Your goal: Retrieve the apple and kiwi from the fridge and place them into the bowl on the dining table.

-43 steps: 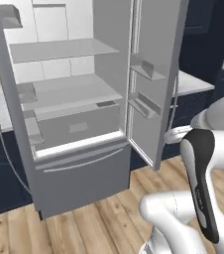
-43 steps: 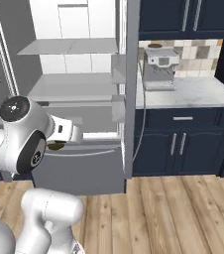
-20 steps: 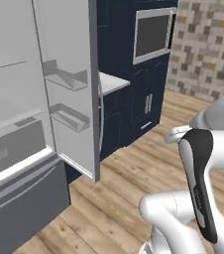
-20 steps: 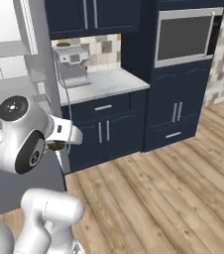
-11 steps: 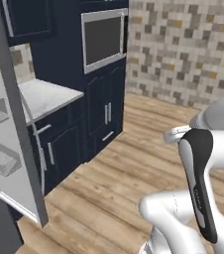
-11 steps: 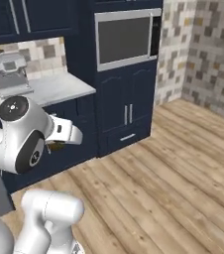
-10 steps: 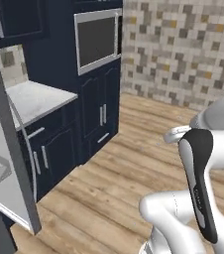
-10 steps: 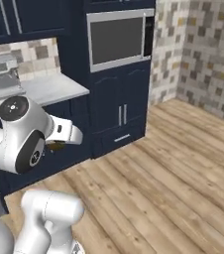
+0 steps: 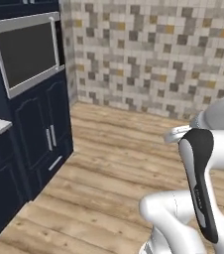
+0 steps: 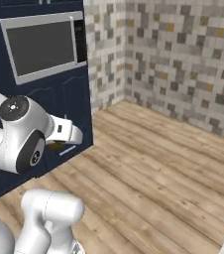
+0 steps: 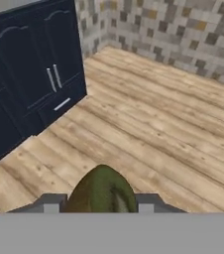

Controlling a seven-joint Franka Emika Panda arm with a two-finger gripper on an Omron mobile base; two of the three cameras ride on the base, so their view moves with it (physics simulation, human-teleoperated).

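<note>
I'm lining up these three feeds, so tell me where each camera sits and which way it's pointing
Left base view: behind the arm, left side, facing the navy cabinets and tiled wall; white arm at lower right.
Right base view: behind, right side, same corner; arm lower left.
Hand view: on the hand, looking down at the wood floor; kiwi in the gripper.
All share the built-in oven cabinets.

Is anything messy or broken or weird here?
Nothing stands out. The kiwi sits snugly between the gripper's fingers, not slipping. The wooden floor is bare, with no spills, and the navy cabinet doors below the built-in microwave are shut and straight.
</note>
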